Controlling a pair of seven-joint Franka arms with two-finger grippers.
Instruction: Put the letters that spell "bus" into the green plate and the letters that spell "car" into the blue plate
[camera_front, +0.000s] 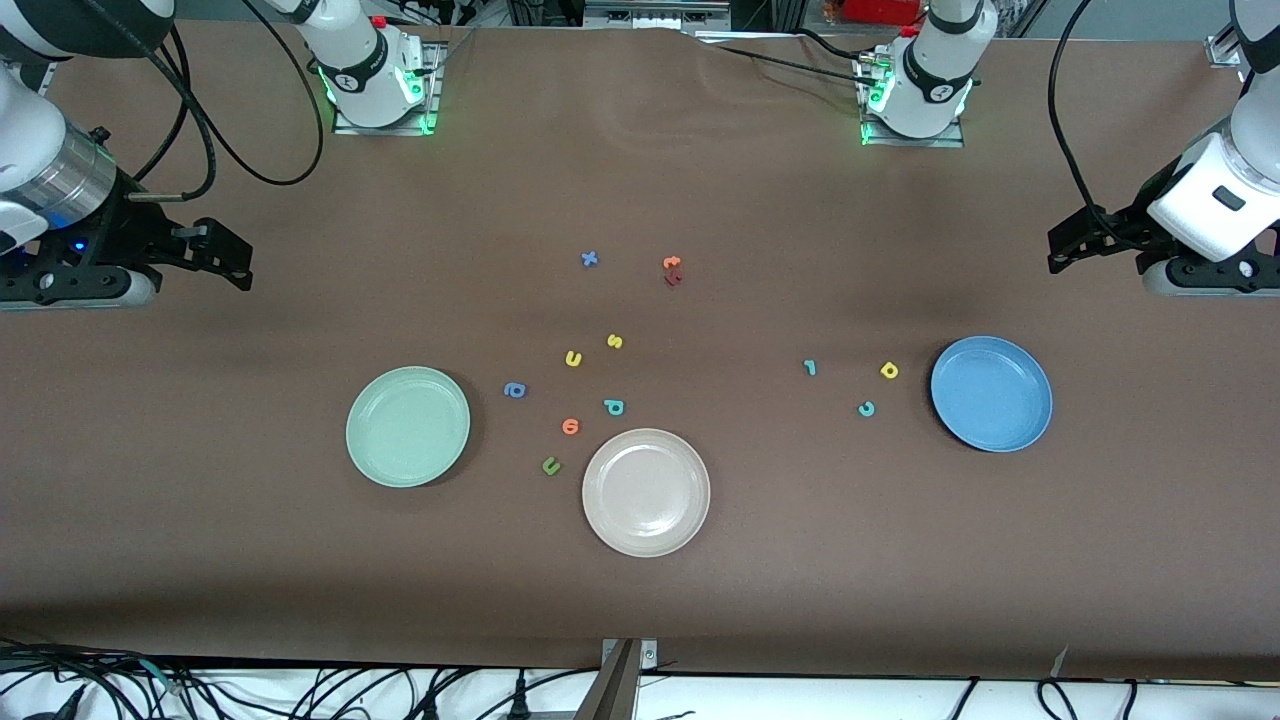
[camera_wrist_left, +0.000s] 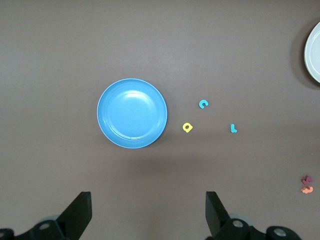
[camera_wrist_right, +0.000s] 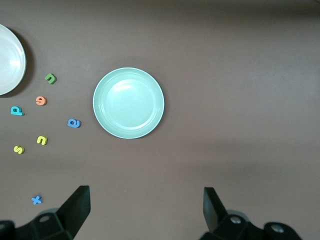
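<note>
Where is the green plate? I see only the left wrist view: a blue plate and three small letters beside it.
Observer: The green plate lies toward the right arm's end of the table, with nothing in it.
Operator: Which letters for it are near?
Observer: The teal b, yellow u and yellow s lie on the table between it and the middle; the b is just farther from the front camera than the beige-white plate.
Operator: And the other arm?
Observer: The right gripper hangs open above its end of the table, holding nothing.
</note>
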